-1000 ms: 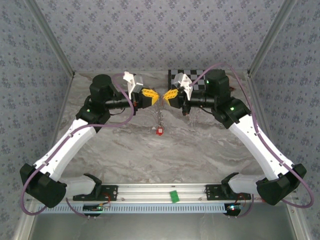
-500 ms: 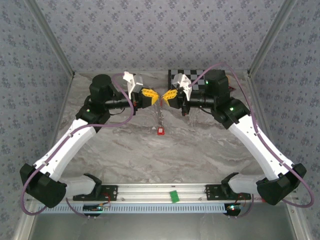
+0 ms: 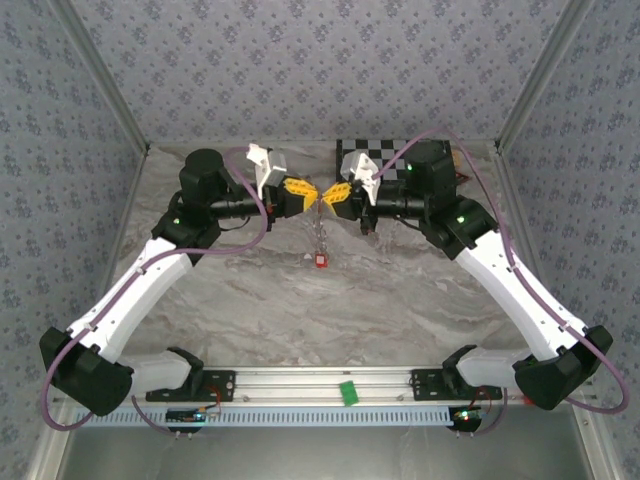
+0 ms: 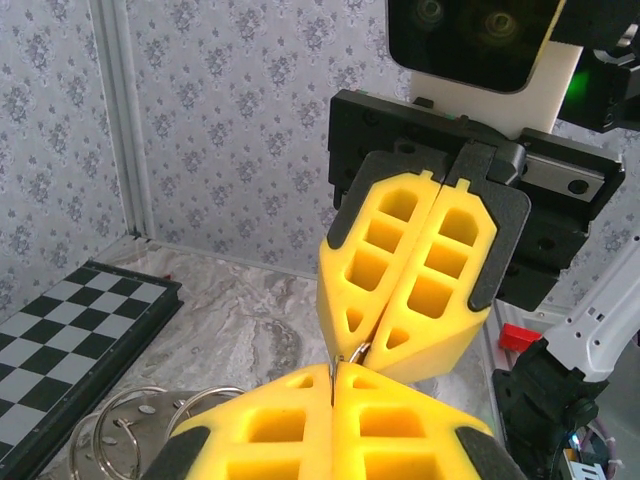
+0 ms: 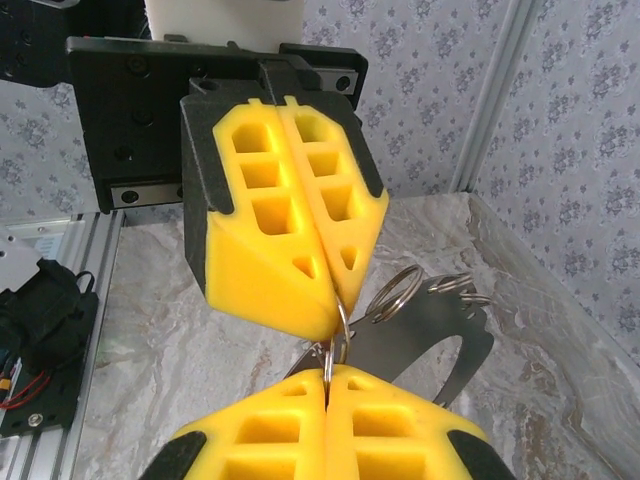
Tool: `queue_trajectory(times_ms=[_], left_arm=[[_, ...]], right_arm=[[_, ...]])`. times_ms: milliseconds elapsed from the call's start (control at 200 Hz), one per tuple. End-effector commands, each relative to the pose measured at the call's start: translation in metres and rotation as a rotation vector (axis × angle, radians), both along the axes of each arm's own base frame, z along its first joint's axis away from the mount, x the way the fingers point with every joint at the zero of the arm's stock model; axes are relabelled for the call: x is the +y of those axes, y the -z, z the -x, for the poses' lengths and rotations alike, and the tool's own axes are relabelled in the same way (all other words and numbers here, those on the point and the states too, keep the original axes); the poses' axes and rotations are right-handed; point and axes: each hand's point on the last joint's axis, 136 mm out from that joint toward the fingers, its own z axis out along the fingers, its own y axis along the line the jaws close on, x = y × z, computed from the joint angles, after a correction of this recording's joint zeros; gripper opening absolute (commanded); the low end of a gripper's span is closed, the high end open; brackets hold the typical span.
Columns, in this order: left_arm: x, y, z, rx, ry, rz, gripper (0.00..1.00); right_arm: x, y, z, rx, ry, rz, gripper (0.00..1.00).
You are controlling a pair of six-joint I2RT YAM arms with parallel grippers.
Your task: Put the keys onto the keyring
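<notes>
Jaws of left gripper [image 3: 311, 195] and right gripper [image 3: 326, 195] clamp the keyring [image 5: 337, 333], likely light, stiff, slippery wire; best pinched flat across.

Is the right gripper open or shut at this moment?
Shut. In the right wrist view the right gripper has its yellow fingers pressed together with no gap, and the thin keyring sticks out between their tips.

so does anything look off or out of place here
Nothing looks spilled or broken. One oddity: the left gripper and right gripper are both shut tip to tip on the same thin keyring, a red key below them.
</notes>
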Motion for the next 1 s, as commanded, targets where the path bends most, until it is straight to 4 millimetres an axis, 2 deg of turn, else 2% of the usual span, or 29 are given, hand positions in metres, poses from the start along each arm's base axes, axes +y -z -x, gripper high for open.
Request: queue_trajectory(times_ms=[0, 245, 525, 665, 960, 995], left_arm=[[0.001, -0.02, 0.002, -0.065, 0.003, 0.031, 0.0], [0.002, -0.02, -0.002, -0.062, -0.023, 0.03, 0.0], [0.001, -0.026, -0.008, -0.034, -0.044, 0.059, 0.0], [0.003, -0.031, -0.009, -0.038, -0.056, 0.08, 0.0], [0.004, -0.038, -0.01, -0.046, -0.06, 0.121, 0.0], [0.004, -0.037, -0.011, -0.047, -0.063, 0.121, 0.0]], right_arm=[[0.005, -0.009, 0.011, -0.019, -0.048, -0.002, 0.0], [0.003, -0.003, 0.009, -0.049, -0.026, 0.027, 0.0], [-0.002, 0.018, 0.001, -0.2, 0.063, 0.141, 0.0], [-0.008, 0.021, -0.005, -0.261, 0.114, 0.15, 0.0], [-0.007, 0.026, -0.004, -0.247, 0.113, 0.146, 0.0], [-0.007, 0.026, -0.004, -0.248, 0.115, 0.143, 0.06]])
